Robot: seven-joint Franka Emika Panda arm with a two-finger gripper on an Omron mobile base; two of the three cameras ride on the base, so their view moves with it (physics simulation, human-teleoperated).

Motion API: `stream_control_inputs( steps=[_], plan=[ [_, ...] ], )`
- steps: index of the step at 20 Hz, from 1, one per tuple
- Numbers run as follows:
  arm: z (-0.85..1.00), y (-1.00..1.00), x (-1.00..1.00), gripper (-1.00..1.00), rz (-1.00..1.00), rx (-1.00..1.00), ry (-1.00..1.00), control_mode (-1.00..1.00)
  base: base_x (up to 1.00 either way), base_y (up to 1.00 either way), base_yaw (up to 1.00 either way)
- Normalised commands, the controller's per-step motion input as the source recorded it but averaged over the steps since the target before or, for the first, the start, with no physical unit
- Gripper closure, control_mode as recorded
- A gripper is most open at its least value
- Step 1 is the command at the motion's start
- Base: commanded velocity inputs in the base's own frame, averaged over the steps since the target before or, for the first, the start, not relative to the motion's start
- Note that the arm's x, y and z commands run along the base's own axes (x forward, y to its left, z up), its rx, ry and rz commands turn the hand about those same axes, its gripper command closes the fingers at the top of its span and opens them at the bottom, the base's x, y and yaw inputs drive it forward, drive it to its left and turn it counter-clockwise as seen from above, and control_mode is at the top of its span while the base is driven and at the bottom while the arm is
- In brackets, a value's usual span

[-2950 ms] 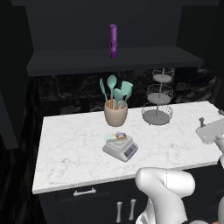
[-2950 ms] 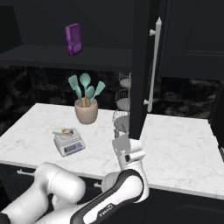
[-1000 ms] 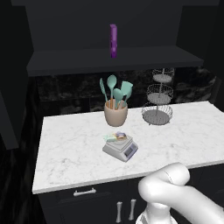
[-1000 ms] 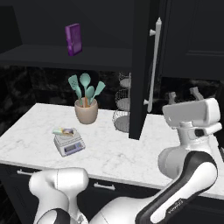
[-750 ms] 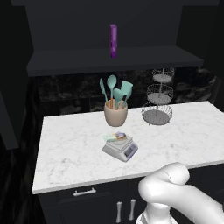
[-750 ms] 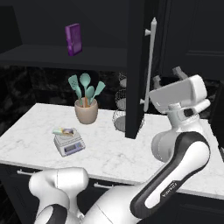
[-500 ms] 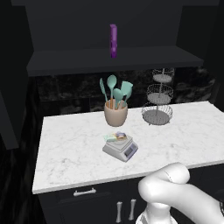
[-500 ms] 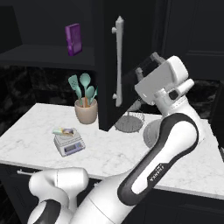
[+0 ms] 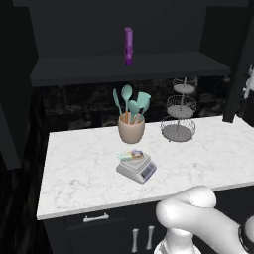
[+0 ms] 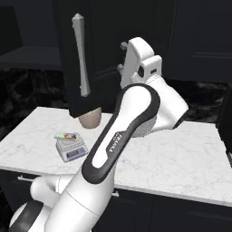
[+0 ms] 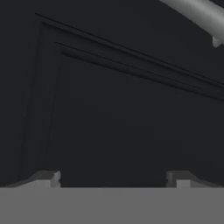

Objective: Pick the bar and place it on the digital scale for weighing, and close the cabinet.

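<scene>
Hand view puts the black panelled door of the cabinet (image 11: 122, 109) straight ahead of your gripper (image 11: 113, 177), close up, its grey handle (image 11: 199, 15) off to the upper right of the jaws. You have the jaws spread wide and empty, nothing between them. Well below and away from the jaws, the bar (image 9: 132, 156) already lies on the digital scale (image 9: 137, 168) on the counter (image 9: 79, 173), so weighing looks done. What you have left is the door: it stands partly swung and needs pushing shut.
</scene>
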Motion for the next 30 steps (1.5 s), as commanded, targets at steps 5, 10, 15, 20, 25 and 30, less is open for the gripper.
stream_control_inputs(
  steps=[5, 10, 15, 20, 25, 30],
  plan=[
    [-0.09, 1.00, 1.00, -1.00, -0.40, 0.00, 0.10, -1.00, 0.00, 0.00, 0.00],
    [-0.04, 0.90, 1.00, -1.00, -0.30, -0.03, 0.11, -1.00, 0.00, 0.00, 0.00],
    [0.00, 0.31, 0.98, -1.00, -0.09, -0.08, 0.29, -1.00, 0.00, 0.00, 0.00],
    [0.00, 0.00, 0.90, -1.00, 0.00, -0.04, 0.25, -1.00, 0.00, 0.00, 0.00],
    [-0.15, 0.03, 0.81, -1.00, 0.00, -0.06, 0.05, -1.00, 0.00, 0.00, 0.00],
    [-0.50, 0.08, 0.83, -1.00, 0.00, -0.04, -0.03, -1.00, 0.00, 0.00, 0.00]
  ],
)
